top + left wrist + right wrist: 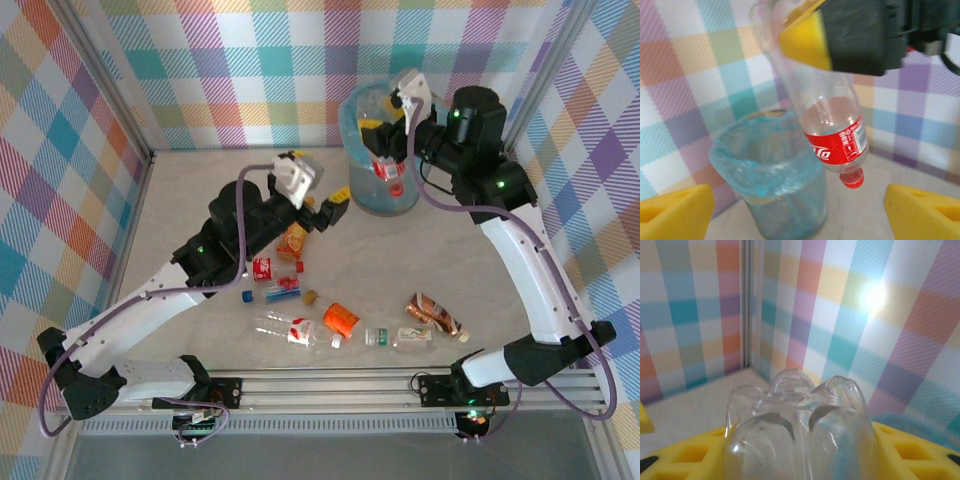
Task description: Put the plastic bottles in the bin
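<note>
Right gripper (380,135): clenched on a clear bottle (387,168) with a red label. The right wrist view shows the bottle's lobed base (799,430) seated between the yellow fingers (920,450). The left wrist view shows this bottle (832,130) hanging inverted, red cap (852,178) lowest.

Bin (402,200): stands at the far side of the table (180,220), right of centre, lined with a light-blue bag. In the top view the held bottle lies over the bin's opening; in the left wrist view it hangs just right of the bin (770,170), cap below rim level.

Left gripper (325,208): released, yellow fingertips (675,212) spread wide with nothing between them, raised just left of the bin and facing it.

Loose bottles: scattered on the table nearer the arm bases, among them an orange one (340,320), a brown-labelled one (437,315) and a clear one (293,330) with a red label
</note>
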Action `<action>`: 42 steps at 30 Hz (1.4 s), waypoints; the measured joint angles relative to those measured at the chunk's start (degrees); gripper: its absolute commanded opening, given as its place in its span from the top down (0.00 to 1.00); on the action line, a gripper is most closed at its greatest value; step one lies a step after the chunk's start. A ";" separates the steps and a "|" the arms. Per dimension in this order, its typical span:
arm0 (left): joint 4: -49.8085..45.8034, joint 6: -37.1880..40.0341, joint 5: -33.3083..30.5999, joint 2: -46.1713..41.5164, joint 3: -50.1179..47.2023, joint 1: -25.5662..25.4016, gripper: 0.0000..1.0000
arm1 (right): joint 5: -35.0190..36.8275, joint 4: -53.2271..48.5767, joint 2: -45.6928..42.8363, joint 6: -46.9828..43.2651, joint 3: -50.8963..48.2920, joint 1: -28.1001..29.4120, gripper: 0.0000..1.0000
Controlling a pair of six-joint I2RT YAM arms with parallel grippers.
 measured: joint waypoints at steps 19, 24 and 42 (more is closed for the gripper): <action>-11.52 -13.42 3.48 29.00 32.59 15.41 0.13 | 18.12 8.13 43.06 2.54 39.63 -1.84 0.50; -13.79 -13.62 5.18 31.15 33.92 16.04 0.13 | 22.49 4.17 48.15 5.84 42.36 -3.78 0.50; -14.91 -14.99 7.30 33.90 34.03 17.03 0.13 | 22.84 0.74 48.19 17.00 26.86 -6.97 0.44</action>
